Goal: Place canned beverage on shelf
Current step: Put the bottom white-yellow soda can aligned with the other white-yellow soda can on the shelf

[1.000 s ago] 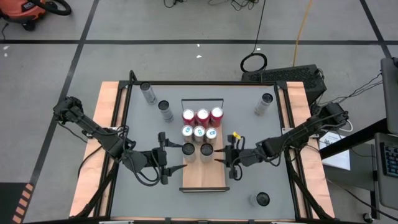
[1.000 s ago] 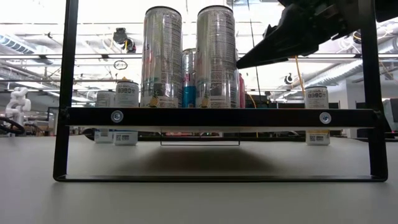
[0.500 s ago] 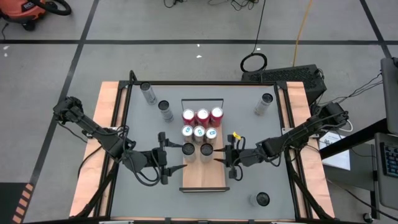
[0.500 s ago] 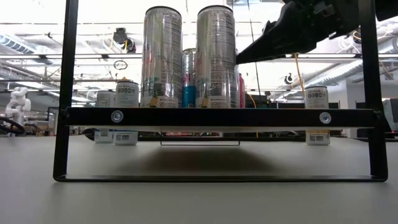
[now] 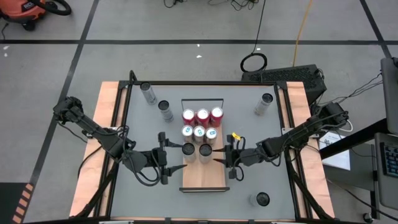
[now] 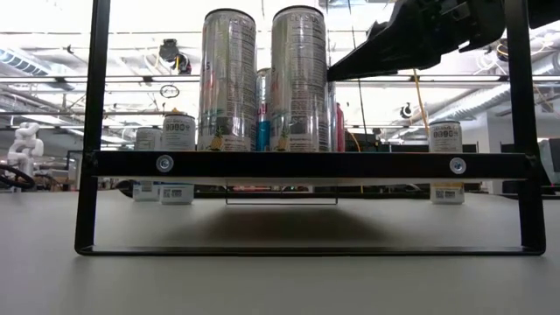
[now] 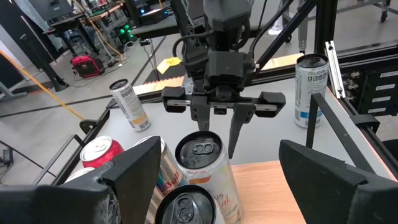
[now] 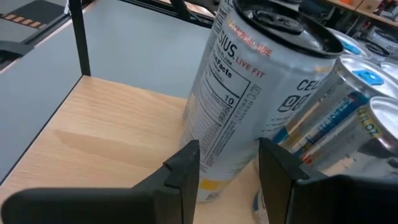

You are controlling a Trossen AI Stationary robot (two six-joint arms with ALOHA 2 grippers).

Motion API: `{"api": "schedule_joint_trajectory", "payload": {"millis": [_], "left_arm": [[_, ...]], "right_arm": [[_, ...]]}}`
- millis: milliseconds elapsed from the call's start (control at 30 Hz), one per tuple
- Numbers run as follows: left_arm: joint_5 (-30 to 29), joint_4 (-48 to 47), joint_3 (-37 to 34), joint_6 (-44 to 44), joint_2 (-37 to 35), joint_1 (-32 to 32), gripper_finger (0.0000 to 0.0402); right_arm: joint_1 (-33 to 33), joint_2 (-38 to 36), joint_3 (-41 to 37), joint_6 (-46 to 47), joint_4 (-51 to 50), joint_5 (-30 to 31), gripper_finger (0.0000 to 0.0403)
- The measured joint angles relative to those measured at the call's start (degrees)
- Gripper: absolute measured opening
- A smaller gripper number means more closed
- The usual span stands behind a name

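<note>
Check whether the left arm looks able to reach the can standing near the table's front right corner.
Probably not easily. That can stands off the shelf, beyond the right end effector. The left end effector, open, hovers on the shelf's other side, so shelf, cans and right arm lie between.

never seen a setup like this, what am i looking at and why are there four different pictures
These are four cameras on one two-armed robot stocking drink cans on a shelf, a light-wood board on a grey table.

The overhead picture shows both dark arms. The level one looks across the table from its surface. The other two come from cameras on each wrist.

Eight cans stand on the shelf: three red, three blue-topped, two silver in front. Four more silver cans wait on the table.

The right gripper sits beside the front silver can, fingers apart, not gripping it. The left gripper waits open at the shelf's other side.
</note>
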Motion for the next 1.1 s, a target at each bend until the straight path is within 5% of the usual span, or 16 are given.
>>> {"api": "schedule_joint_trajectory", "payload": {"millis": [1100], "left_arm": [[0.00, -0.04, 0.00, 0.41, 0.00, 0.02, 0.0317]], "right_arm": [[-2.58, 0.00, 0.02, -2.82, 1.78, 0.40, 0.0109]]}}
